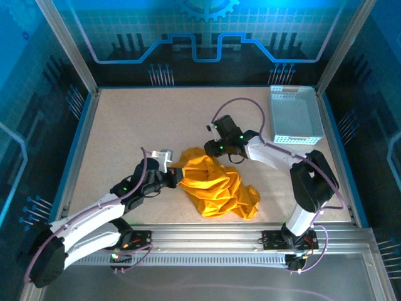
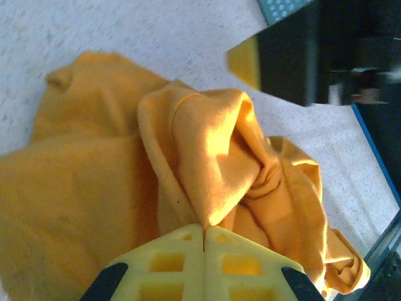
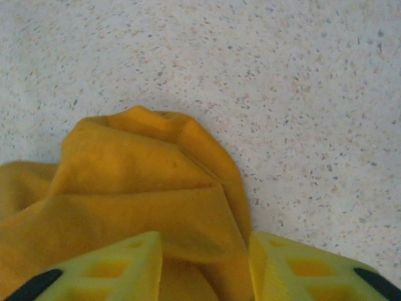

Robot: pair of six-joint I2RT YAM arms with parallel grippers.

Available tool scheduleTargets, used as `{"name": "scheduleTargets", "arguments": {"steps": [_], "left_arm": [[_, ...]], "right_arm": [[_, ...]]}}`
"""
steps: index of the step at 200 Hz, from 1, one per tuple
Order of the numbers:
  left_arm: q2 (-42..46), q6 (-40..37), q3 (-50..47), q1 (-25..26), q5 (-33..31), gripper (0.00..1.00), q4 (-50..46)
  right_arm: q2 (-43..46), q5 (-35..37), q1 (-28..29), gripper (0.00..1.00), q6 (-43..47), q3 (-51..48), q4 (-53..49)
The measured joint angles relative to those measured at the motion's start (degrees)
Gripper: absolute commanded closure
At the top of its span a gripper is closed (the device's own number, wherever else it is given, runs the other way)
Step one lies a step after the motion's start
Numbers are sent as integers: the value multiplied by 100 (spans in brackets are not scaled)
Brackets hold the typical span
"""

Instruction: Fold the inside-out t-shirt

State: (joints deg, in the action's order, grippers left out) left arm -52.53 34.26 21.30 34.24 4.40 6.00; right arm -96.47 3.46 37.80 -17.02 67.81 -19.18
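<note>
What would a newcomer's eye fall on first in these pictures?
The crumpled orange-yellow t-shirt of thin fabric, heaped on the speckled table, stands out first. The left gripper is shut on its left edge; the right gripper stands open around a fold at its far edge. A pale perforated plastic basket sits in the far right corner.

The t-shirt runs off the right wrist view's lower edge, between the right tool's cut-off fingers

white-black arms — yellow fingers
</note>
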Motion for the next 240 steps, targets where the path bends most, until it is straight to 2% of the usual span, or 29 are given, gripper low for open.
{"name": "scheduleTargets", "arguments": {"steps": [14, 37, 60, 126, 135, 167, 197, 240], "left_arm": [[-2, 155, -162, -85, 142, 100, 103], [-33, 328, -254, -129, 308, 100, 337], [-90, 365, -254, -181, 409, 100, 557], [-175, 448, -254, -205, 509, 100, 678], [-173, 450, -254, -216, 514, 100, 680], [-173, 468, -251, -225, 560, 100, 680], [-133, 461, -238, -302, 601, 100, 640], [166, 391, 66, -658, 756, 100, 450]], "right_arm": [[374, 269, 387, 56, 177, -160, -22], [1027, 341, 1106, 64, 417, -328, -138], [1180, 321, 1392, 67, 466, -341, -138], [448, 492, 1517, 64, 553, -612, -203], [345, 516, 1517, 68, 575, -612, -184], [151, 623, 1517, 100, 678, -612, -190], [407, 599, 1517, 100, 713, -597, -269], [1554, 339, 1488, 100, 699, -450, -503]]}}
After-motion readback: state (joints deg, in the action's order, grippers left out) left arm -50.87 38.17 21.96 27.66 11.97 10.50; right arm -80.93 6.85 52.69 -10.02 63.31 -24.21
